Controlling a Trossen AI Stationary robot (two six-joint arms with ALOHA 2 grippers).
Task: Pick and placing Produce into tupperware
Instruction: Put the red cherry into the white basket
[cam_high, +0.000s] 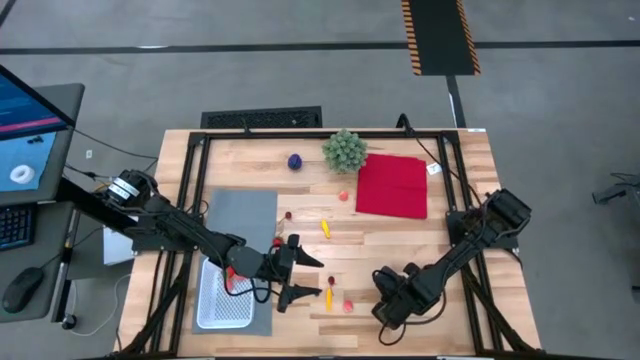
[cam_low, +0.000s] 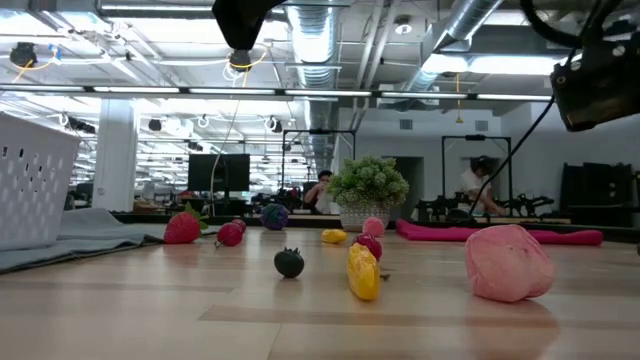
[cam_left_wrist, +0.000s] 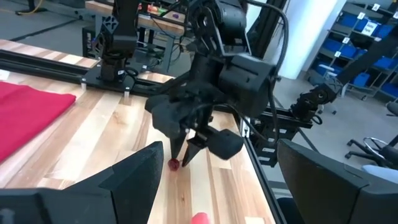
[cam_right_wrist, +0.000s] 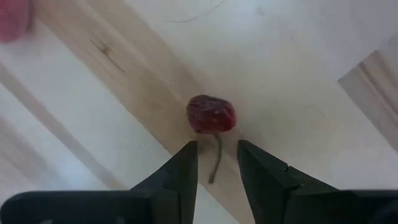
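A small dark red cherry-like piece of produce (cam_right_wrist: 211, 114) with a thin stem lies on the bare wood. My right gripper (cam_right_wrist: 217, 148) points down just above it, open, with the stem's end between its fingertips; I see no touch. The left wrist view shows that gripper (cam_left_wrist: 186, 149) over the red piece (cam_left_wrist: 174, 164). My left gripper (cam_high: 312, 278) hovers open, holding nothing, between the tupperware (cam_high: 225, 295) and my right gripper (cam_high: 385, 312). The white mesh-walled tupperware stands on a grey mat (cam_high: 240, 215). A yellow piece (cam_high: 328, 297) and a pink piece (cam_high: 348, 305) lie between the two grippers.
More produce is scattered mid-table: a purple ball (cam_high: 295, 161), a yellow piece (cam_high: 325, 228) and an orange-pink piece (cam_high: 343, 196). A green bushy plant (cam_high: 345, 150) and a red cloth (cam_high: 392, 185) sit toward the far side. Black frame rails (cam_high: 455, 190) run along the table's edges.
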